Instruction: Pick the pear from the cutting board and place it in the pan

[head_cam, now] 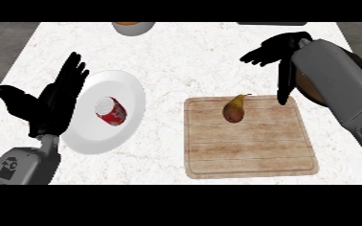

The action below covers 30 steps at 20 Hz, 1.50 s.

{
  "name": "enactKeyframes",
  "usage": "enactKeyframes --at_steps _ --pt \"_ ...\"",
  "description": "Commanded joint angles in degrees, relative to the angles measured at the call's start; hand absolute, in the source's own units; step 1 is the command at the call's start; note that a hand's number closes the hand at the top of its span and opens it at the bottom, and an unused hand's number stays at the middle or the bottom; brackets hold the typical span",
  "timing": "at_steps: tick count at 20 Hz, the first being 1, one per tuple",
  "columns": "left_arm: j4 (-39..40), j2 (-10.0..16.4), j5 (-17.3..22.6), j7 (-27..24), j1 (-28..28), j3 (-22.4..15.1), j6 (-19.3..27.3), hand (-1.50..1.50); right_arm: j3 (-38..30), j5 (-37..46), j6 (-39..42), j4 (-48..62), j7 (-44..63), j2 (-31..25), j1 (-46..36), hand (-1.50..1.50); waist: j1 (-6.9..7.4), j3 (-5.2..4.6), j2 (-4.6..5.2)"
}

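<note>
Wooden cutting board [247, 143] carries the pear [234, 109]; our right hand [281, 49], fingers wide at its two o'clock, may knock it rolling.

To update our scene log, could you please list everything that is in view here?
White marble counter: one, under everything.
Square wooden cutting board: one, light brown, right of centre.
Yellow-brown pear: one, on the board's far part.
Round white plate: one, left.
Red and white can: one, standing on the plate.
Grey bowl: one, far edge, cut off, something orange inside.
Brown object: one, mostly hidden behind the right forearm.
Left hand: one, black, open, fingers up, beside the plate.
Right hand: one, black, open, beyond the board's far right corner.
</note>
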Motion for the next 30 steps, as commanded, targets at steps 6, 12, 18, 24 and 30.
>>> enactKeyframes --at_steps 6,12,18,24,30 --pt "1.21 -3.01 -2.33 -2.51 2.15 0.18 -0.54 0.00 3.87 9.41 1.23 -0.86 -1.25 2.91 -3.35 -1.50 -0.61 -0.02 -0.13" --pt "-0.55 -0.67 -1.19 0.24 2.94 4.28 -3.85 0.00 0.33 11.67 -1.76 -0.20 0.30 7.14 -2.18 -1.50 -0.73 -0.02 -0.23" --pt "-1.87 -2.85 -3.31 2.96 -0.11 3.67 -2.22 0.00 -0.87 13.89 1.59 3.36 3.21 10.20 -4.91 -1.50 -0.87 -0.03 -0.29" --pt "1.47 -2.46 -3.00 1.23 -0.02 5.69 -6.37 0.00 -1.40 18.27 -3.46 8.13 3.67 14.01 -4.77 -1.50 -0.48 -0.03 0.00" --pt "0.53 -5.24 -5.73 0.10 1.41 5.52 -4.64 0.00 0.30 22.93 -4.15 4.57 -4.78 10.10 2.35 -1.50 -0.87 0.00 -0.15"
